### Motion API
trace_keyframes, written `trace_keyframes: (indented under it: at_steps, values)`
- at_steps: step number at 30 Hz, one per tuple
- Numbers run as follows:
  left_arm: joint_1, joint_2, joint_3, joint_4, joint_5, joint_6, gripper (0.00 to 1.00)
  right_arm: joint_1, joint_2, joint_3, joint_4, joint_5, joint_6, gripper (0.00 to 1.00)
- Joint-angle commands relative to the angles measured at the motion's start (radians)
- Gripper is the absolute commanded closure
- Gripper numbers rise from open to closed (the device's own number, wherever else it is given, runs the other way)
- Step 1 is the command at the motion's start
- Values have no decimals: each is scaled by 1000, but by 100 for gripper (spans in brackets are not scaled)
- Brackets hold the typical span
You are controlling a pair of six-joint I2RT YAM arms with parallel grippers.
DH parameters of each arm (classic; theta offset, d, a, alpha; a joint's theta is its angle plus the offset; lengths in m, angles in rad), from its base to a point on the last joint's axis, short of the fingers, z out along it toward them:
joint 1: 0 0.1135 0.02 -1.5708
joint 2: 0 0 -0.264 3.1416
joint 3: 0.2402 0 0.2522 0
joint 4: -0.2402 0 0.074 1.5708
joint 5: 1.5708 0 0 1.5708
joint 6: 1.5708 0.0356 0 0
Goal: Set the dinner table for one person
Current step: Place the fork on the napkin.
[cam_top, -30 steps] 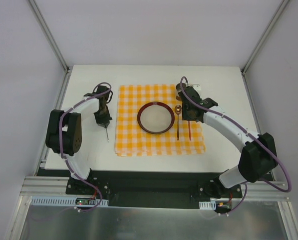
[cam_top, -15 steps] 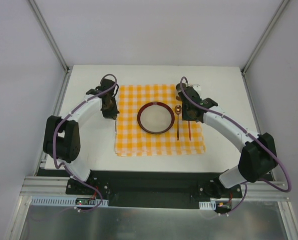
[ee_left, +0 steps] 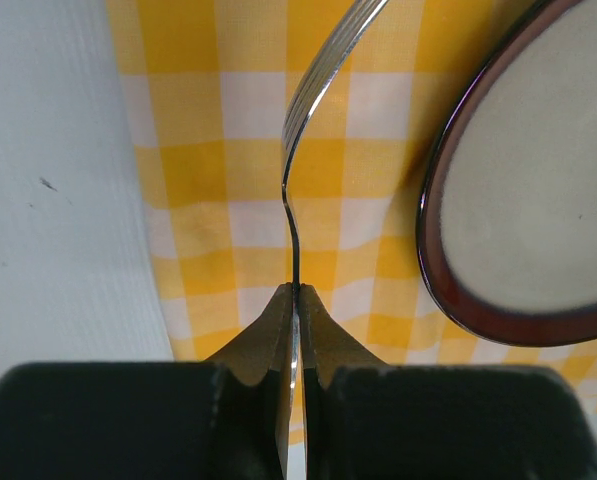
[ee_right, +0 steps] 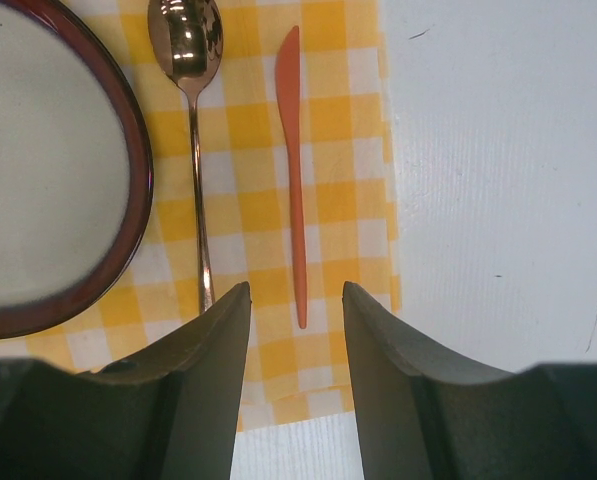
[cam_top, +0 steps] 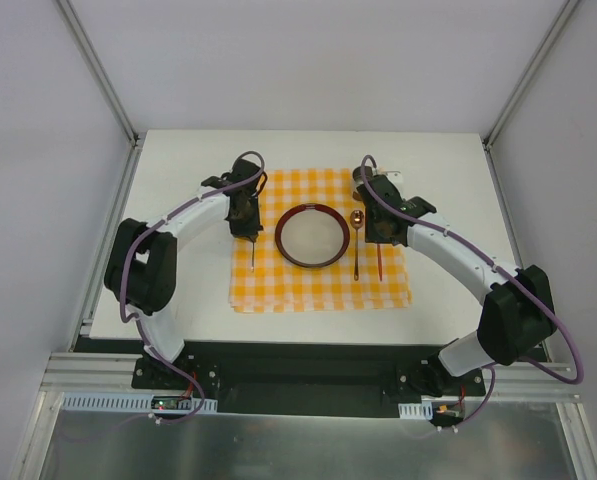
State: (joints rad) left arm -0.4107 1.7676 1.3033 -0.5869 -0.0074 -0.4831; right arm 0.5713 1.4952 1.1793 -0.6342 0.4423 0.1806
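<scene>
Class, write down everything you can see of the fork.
The fork is slim, shiny silver metal, seen edge-on, with a gentle curve at its neck. The left gripper is shut on its handle, tines pointing away. It is over the checkered cloth, beside the plate but apart from it; contact with the cloth is unclear.

tabletop (cam_top: 168, 160) white. cloth (cam_top: 268, 290) orange-and-white check. plate (cam_top: 311, 238) cream, dark red rim. spoon (ee_right: 185, 45) coppery. knife (ee_right: 296, 170) orange. fork (ee_left: 311, 85) silver.
</scene>
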Motion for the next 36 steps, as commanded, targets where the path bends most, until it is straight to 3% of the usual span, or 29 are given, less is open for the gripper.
trace_keyframes:
  at_steps: [1, 29, 36]
  values:
    - [-14, 13, 40, -13, 6, -26, 100, -5, -46, -10, -18, 27, 8, 55]
    - [-59, 162, 79, -13, 6, -51, 100, -25, -165, -81, -18, 45, -7, 54]
    - [-59, 193, 88, -13, 6, -49, 89, -27, -150, -81, -9, 41, -13, 54]
